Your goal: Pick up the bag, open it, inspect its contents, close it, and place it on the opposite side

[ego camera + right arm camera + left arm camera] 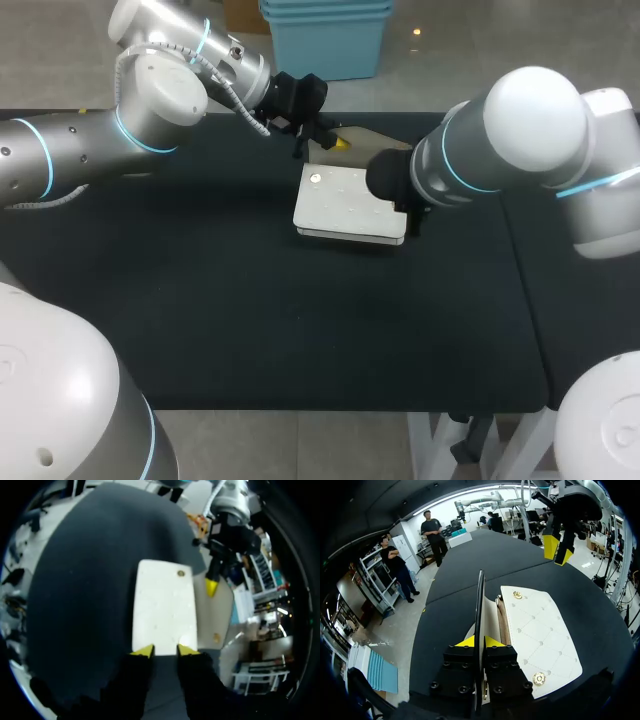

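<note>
A white quilted bag [345, 205] lies in the middle of the black table, at the far side. Its flap [375, 138] is lifted and shows a beige inner side. My left gripper [335, 142] is shut on the flap's edge; in the left wrist view the flap [480, 605] runs edge-on between the yellow tips of the left gripper [479, 641], beside the bag's white body [540, 635]. My right gripper [165, 651] is at the bag's [165, 605] short end, fingers slightly parted with the bag's edge between them. In the head view its fingers are hidden behind the arm.
The black table [250, 320] has free room in front of the bag and to both sides. A gold clasp [518, 595] and a gold snap [538, 678] sit on the bag's front. My right gripper [555, 547] hangs at the bag's right end.
</note>
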Robot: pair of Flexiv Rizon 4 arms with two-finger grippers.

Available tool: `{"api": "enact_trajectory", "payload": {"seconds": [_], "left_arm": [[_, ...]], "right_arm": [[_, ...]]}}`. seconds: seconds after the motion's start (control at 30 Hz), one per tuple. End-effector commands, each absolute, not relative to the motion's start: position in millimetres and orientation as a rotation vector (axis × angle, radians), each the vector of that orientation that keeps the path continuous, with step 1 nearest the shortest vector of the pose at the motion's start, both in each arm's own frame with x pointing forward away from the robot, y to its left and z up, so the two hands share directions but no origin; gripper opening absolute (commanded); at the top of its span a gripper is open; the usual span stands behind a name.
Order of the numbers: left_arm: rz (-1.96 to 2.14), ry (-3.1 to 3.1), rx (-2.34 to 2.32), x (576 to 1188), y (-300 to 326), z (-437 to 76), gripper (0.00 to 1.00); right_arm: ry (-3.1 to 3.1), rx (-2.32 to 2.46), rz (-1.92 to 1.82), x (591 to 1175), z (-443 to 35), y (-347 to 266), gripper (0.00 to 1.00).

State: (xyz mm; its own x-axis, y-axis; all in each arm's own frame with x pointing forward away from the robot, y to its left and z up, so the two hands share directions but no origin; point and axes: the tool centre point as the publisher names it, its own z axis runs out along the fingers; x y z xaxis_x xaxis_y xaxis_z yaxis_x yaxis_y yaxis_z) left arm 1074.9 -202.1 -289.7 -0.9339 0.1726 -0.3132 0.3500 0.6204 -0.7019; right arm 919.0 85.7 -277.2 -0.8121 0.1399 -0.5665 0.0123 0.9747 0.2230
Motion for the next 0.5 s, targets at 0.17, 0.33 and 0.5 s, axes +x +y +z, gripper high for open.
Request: {"api": "enact_trajectory", "payload": {"seconds": [0.17, 0.33, 0.5], "left_arm": [[-1.198, 2.572, 0.453, 1067.0, -201.7, -267.2, 0.00], [-1.169, 2.532, 0.471, 1060.0, -198.3, -248.6, 0.00], [-1.173, 2.515, 0.480, 1054.1, -197.2, -240.1, 0.00]], "right_arm": [[2.507, 0.088, 0.270, 943.8, -263.8, 89.7, 0.00], [2.527, 0.076, 0.231, 957.0, -254.6, 92.6, 0.00], [2.526, 0.047, 0.206, 971.2, -244.6, 98.0, 0.00]]}}
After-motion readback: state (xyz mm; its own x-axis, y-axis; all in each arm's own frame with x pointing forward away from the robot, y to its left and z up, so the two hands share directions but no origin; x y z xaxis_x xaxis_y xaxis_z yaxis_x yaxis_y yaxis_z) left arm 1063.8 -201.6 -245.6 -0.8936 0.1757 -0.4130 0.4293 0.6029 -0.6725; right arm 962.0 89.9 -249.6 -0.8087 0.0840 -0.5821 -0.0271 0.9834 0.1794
